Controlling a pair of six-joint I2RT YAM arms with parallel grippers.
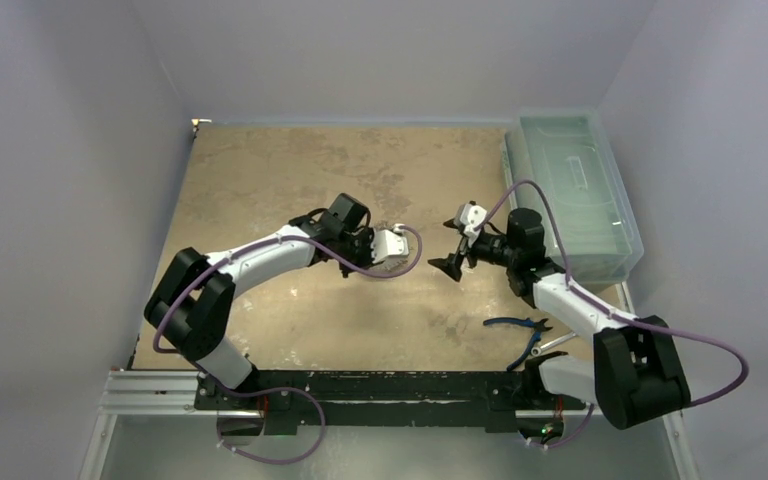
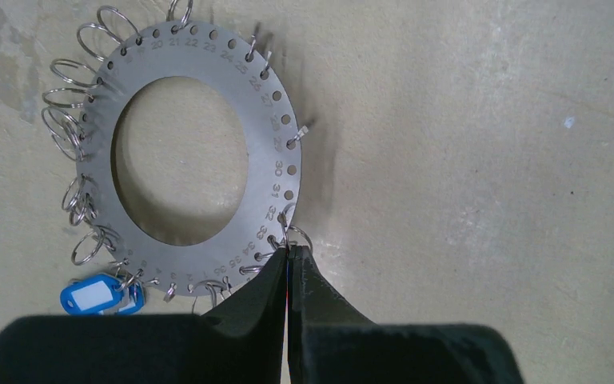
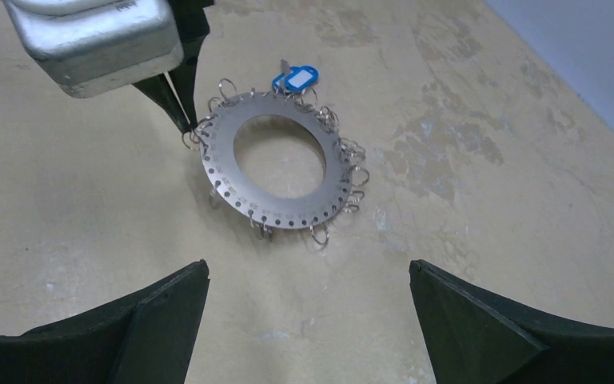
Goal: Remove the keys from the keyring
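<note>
Bracing step, by my reading: my left claw point(image 2: 289, 254) is pinched shut on the left rim of the numbered keyring disc point(image 2: 272, 120), which sits mid-scene between my arms. My right claw point(image 3: 308, 272) gapes wide and empty, facing it. Next it must reach the disc and grip its rim.

We list: keyring point(image 2: 276, 160), brushed matt grey metal; wire rings point(image 2: 68, 128), shiny steel; tags point(image 2: 92, 294), glossy blue plastic; table point(image 2: 488, 160), rough mottled beige.
</note>
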